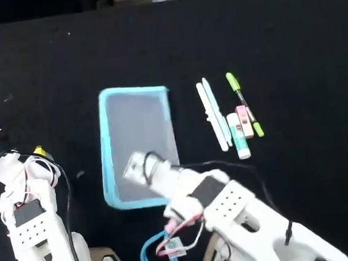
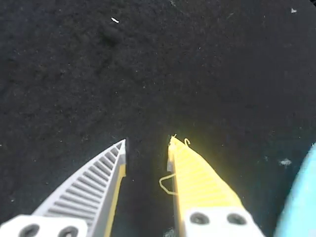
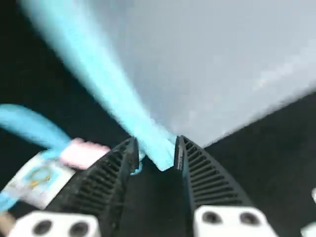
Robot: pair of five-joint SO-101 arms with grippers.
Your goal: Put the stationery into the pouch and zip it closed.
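Pouch (image 1: 136, 119): flat in the middle of the tabletop (image 1: 276, 34), blue trim all round. I can't tell whether the zip is open.
Right jaws: parted and still moving over the pouch's blue edge at its near end, with the trim not yet pinched between the tips.
Left jaws: parted and holding nothing, over bare tabletop near the pouch's other side.
Stationery: all outside. Two pens (image 1: 212, 114), highlighter (image 1: 243, 102), eraser (image 1: 244, 121) and glue stick (image 1: 239, 138) lie clustered on the right arm's side, apart from the pouch.
Done: nothing loaded that I can see, so this looks like the opening reach and no more.
Left: every item has to go in, then the zip. By my reckoning that's nearly the whole job.
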